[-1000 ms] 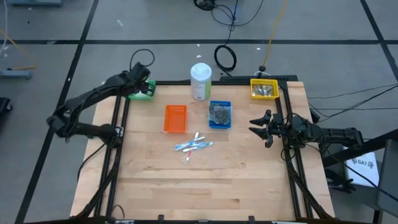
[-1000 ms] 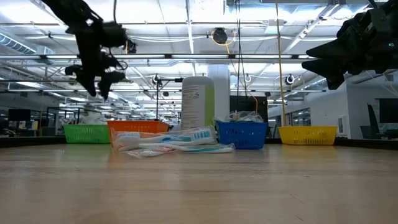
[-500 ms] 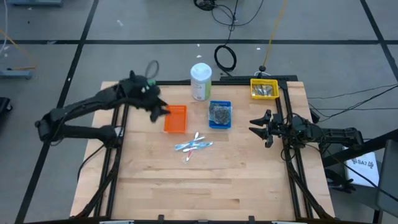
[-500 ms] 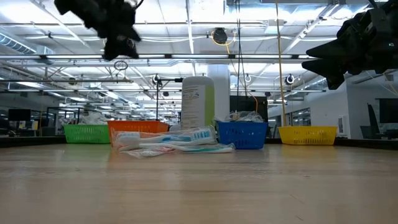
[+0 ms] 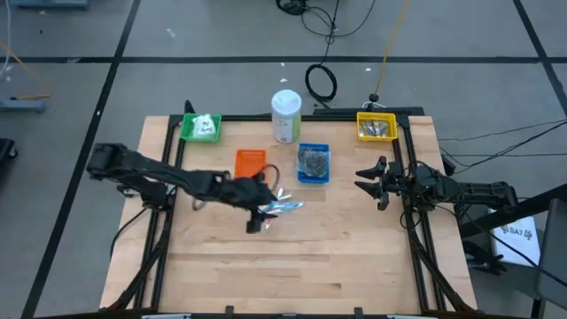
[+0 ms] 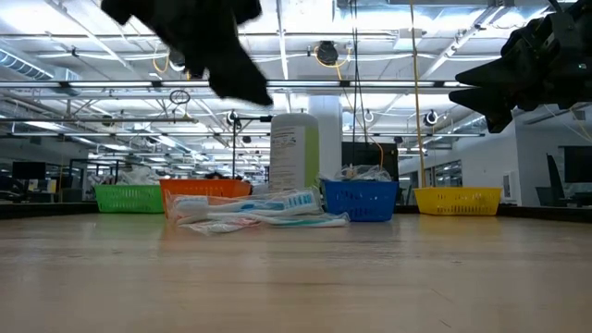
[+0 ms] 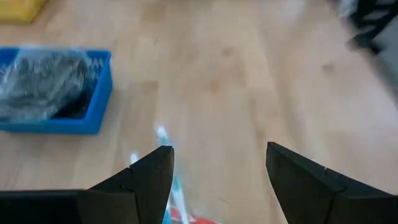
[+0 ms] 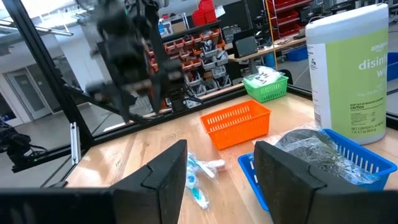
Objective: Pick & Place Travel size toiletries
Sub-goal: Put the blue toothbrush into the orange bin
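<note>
The step in hand looks like the reach for a pickup: in the high view the left gripper (image 5: 259,206) hangs over the middle of the wooden table (image 5: 292,266), just left of the crossed toothbrush sachets (image 5: 282,207) lying there, and its wrist view shows the two dark fingers (image 7: 140,180) spread wide with nothing between them, the sachets' blue tips peeking beside one finger. Judged from that, the next move calls for lowering over the clear packets, centring the flat film between the jaws and closing low enough to catch it, since thin plastic lying flat on wood may slide or slip out. The right gripper (image 5: 372,183) waits at the right edge of the frame's table area, jaws parted and empty. Other toiletries already sit in the small baskets along the upper part of the high view: a white wad in the green basket (image 5: 200,128), dark puffs in plastic in the blue basket (image 5: 313,164), silvery items in the yellow basket (image 5: 376,127); the orange basket (image 5: 249,162) appears empty. A white bottle with a green label (image 5: 285,116) stands between them. The table is pale butcher-block wood in a black frame, standing on a grey taped floor with loose cables; the low view shows an industrial hall with bright ceiling lights behind.
</note>
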Robot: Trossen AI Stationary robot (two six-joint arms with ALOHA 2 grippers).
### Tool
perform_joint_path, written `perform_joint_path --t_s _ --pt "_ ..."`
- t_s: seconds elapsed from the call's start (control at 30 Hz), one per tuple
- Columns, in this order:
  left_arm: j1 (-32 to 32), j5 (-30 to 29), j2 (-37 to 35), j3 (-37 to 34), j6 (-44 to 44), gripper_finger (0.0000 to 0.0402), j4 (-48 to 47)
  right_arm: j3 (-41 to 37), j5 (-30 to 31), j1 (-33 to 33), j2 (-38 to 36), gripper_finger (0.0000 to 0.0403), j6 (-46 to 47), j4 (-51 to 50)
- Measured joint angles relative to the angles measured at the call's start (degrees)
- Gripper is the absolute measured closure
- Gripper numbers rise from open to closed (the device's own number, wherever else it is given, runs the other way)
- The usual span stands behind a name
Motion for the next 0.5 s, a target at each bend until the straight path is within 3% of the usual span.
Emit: perform_joint_path --t_s 0.2,0.5 --pt "1.1 -8.7 9.6 -0.1 -4.2 0.0149 -0.2 0.0 0.0 0.0 0.0 0.0228 0.0 0.0" --pt "4.6 -7.8 16.6 0.0 -7.4 0.0149 -0.2 0.0 0.0 0.0 0.0 0.0225 0.0 0.0"
